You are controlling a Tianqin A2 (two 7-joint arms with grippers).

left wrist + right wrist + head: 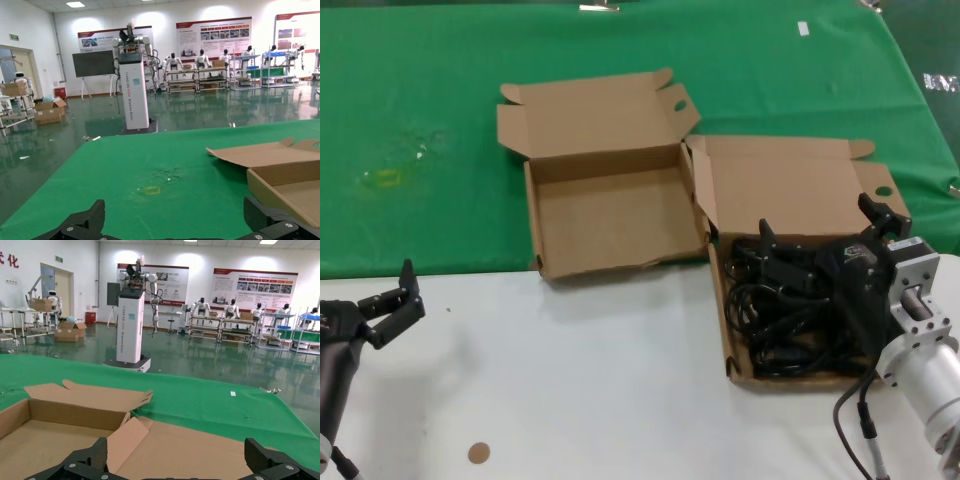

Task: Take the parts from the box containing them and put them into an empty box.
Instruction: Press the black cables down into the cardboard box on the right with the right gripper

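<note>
The black rubber power cords [780, 320] lie tangled in the larger brown cardboard box [790, 190]. The right gripper [825, 245] hangs wide open over them, holding nothing. They look soft and floppy, so grab a thick bundle. The left gripper [392, 300] waits open over the white surface [600, 380].

1. Even, bright overhead light is seen in every view; rectangular ceiling lamps [75, 4] are visible in the left wrist view.
2. Lamp reflections are thrown back by the glossy dark green hall floor [210, 357].
3. Soft, short shadows are cast inside the smaller brown cardboard box [610, 215].
4. Detail is swallowed among the black looped power cords [785, 320].
</note>
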